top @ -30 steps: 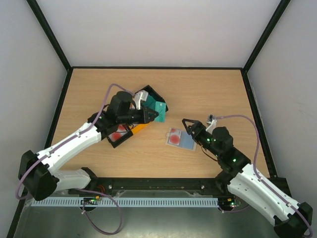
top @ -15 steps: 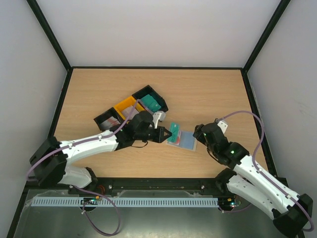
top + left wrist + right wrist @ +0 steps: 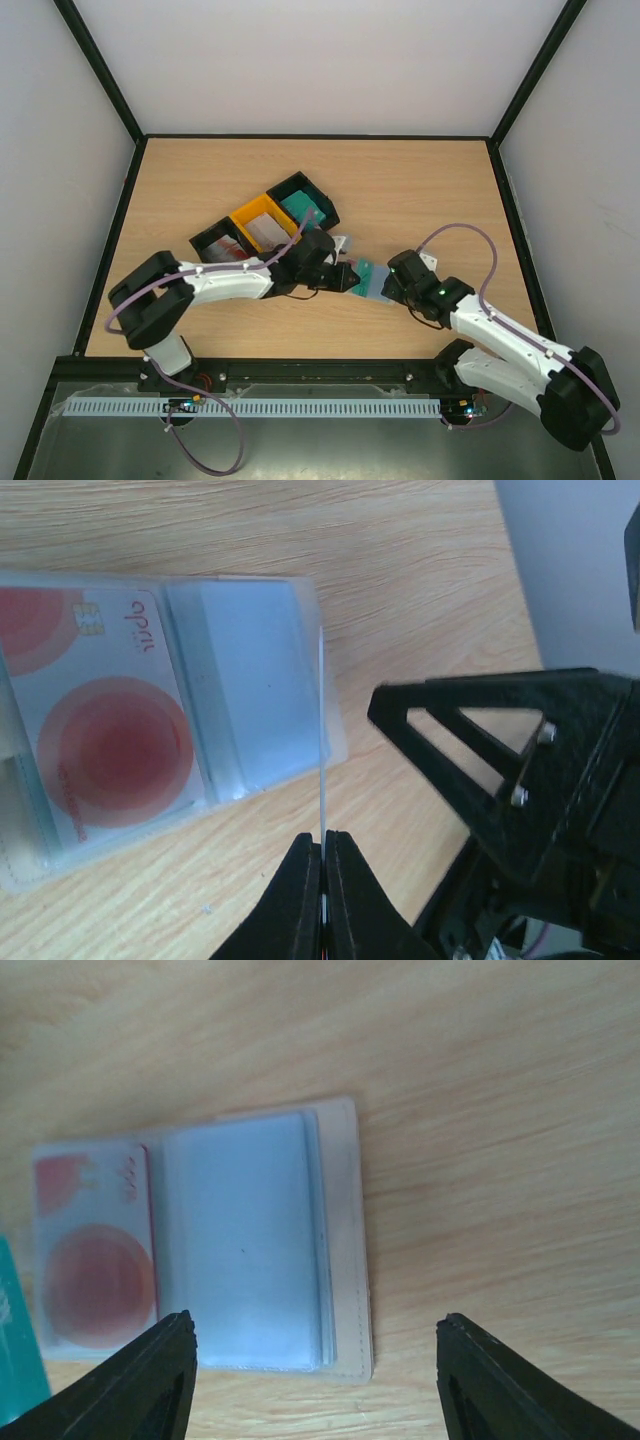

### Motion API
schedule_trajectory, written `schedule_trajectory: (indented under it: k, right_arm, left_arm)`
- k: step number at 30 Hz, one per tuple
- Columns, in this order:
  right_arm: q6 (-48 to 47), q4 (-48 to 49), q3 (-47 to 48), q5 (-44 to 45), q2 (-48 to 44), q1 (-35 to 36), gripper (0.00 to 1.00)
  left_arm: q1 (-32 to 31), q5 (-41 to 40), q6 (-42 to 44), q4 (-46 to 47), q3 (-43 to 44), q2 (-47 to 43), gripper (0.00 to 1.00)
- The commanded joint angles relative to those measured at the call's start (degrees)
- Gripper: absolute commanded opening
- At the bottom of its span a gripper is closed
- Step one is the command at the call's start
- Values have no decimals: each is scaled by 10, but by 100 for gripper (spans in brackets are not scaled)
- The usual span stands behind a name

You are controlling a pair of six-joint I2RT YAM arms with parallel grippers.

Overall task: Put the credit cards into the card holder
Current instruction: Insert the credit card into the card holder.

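Note:
The card holder (image 3: pixel 262 1242) lies open on the table, blue-grey inside, with a red-and-white credit card (image 3: pixel 100 742) in its left pocket. My left gripper (image 3: pixel 323 842) is shut on a teal credit card (image 3: pixel 363 272), seen edge-on as a thin line (image 3: pixel 322 730) standing over the holder's right pocket (image 3: pixel 255 690). That teal card also shows at the left edge of the right wrist view (image 3: pixel 14 1345). My right gripper (image 3: pixel 315 1328) hangs open, its fingers (image 3: pixel 160 1375) straddling the holder's right half from above. From above, the card holder (image 3: pixel 378 291) is mostly hidden by both grippers.
Three joined trays stand at the back left: a black one with teal cards (image 3: pixel 305 204), a yellow one with pale cards (image 3: pixel 258 226) and a black one with red-and-white cards (image 3: pixel 220 243). The right gripper's black fingers (image 3: pixel 480 750) stand close beside the left gripper.
My left arm has swung right from the trays with the teal card, reaching the card holder. The right gripper has come down over the holder's right half.

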Motion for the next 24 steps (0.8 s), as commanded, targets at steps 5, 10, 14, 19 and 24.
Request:
schedule_trajectory:
  k: [5,10,14,19,24]
  right_arm:
    - [-39,52,-15,-36,74,-2,59]
    - [-51,71,-15,-21,106,-2,58]
    - [-54,78,-16,-11,131,-2,57]
    - [-58,80,-24,-16,160,-2,52]
    - [-55,68,-27,-8,167,-2,47]
  left_arm:
    - [30,18,42,-43,89,83,2]
    - [35,25,31,-29,91,111,2]
    - [41,37,22,-13,93,134,3]
    - [45,35,7,5,91,154,2]
    - [54,37,-22,33,77,165,2]
